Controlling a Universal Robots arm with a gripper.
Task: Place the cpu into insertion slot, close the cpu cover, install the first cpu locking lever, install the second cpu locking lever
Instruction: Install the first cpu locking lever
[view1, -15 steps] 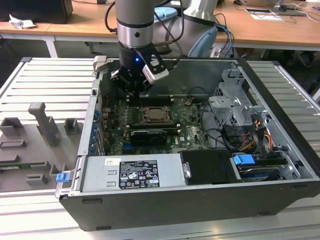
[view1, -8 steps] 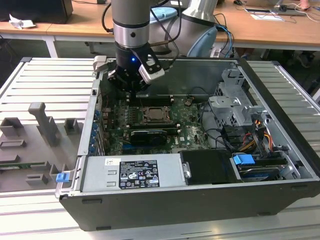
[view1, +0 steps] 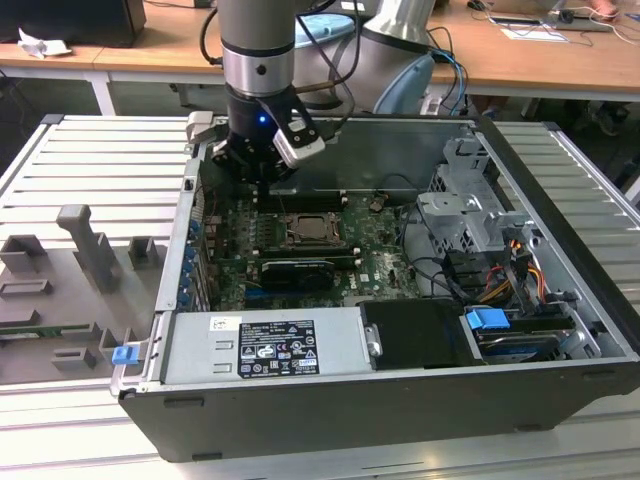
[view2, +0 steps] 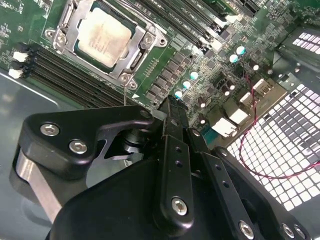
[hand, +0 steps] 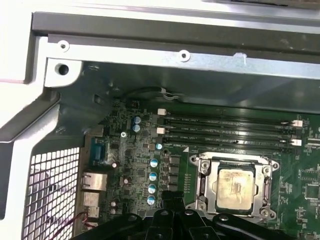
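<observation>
The gripper (view2: 172, 102) has its fingers drawn together at the tips with nothing held between them. It hangs over the green circuit board (view2: 200, 60) inside the open computer case (view1: 400, 420), near the socket but not touching it; in the exterior view it sits just beyond the socket, towards the far wall of the case.

The cpu (view2: 105, 37) lies flat in its socket, pale top facing up. The cpu cover (view2: 141, 47) lies down around it, its square opening framing the chip. I cannot tell whether the locking levers are latched. In the first wrist view the cpu (hand: 236, 187) lies just past the fingertips (hand: 167, 200), with the long black memory slots (hand: 230, 131) beside it.

The case also holds a long black card (view1: 297, 272), a grey power supply box (view1: 335, 330), a metal drive cage (view1: 470, 210) and a bundle of coloured cables (view1: 525, 270). A thin red wire (view2: 250, 145) runs across the perforated panel (view2: 290, 130).

The case rests on a grey ribbed table (view1: 90, 170) that also carries grey moulded holders (view1: 90, 245). Wooden desks (view1: 530, 65) stand behind.

A black label (view1: 275, 348) on the power supply box carries small print and symbols, too small to read
</observation>
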